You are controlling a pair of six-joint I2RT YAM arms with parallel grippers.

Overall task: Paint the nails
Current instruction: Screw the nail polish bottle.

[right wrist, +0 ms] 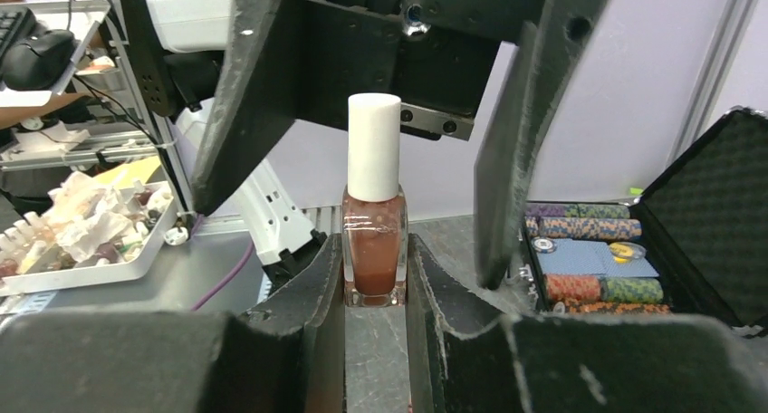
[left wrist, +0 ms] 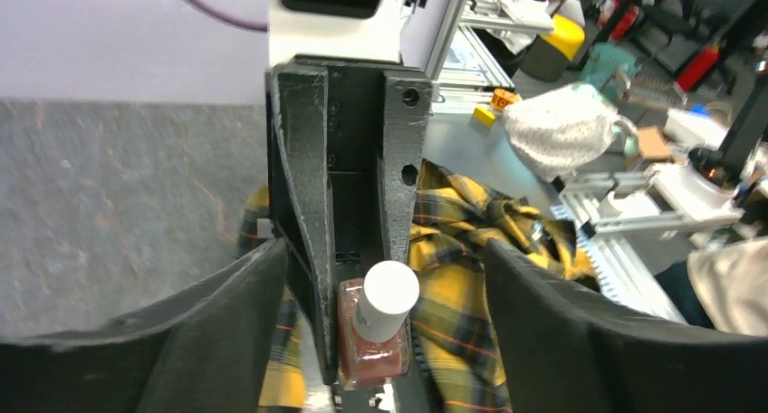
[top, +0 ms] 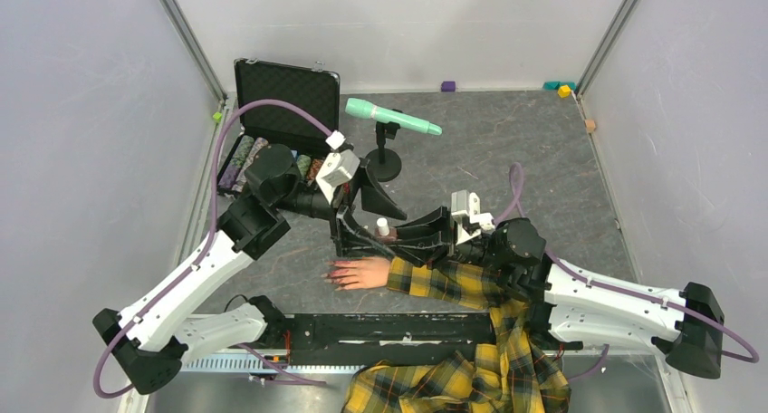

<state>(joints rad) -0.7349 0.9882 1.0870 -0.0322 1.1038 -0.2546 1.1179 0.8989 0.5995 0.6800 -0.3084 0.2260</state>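
**Overhead view.** Dark grey tabletop (top: 543,159), both arms reaching in to its middle. Polish bottle (top: 383,231), white-capped with brownish-pink contents, upright between the two arm tips. Not standing on the tabletop but lifted clear.

**Right jaws.** Clamped together on the glass body of the bottle, low down, the cap left free above them.

**Left jaws.** Held wide apart, one dark finger (right wrist: 249,105) on either side of the white cap. A clear gap on each side in both wrist views, with no contact on cap or glass.

**Task object.** Mannequin hand (top: 364,273), pale peach, lying on the tabletop just nearer the arm bases than the bottle, fingers pointing left. Yellow plaid sleeve (top: 448,284) trailing right and then down over the near edge. The nails (top: 333,275), small and red, at the left tips of those fingers, low against the tabletop. Near the bottle, yet apart from it and from both sets of jaws.

**Background.** Open black case (top: 288,94) at the far left, with rows of poker chips (top: 243,159) in its tray. Mint-green microphone (top: 391,116) tilted on a black stand (top: 385,164) just right of the case. Small coloured blocks (top: 564,91) along the far wall.
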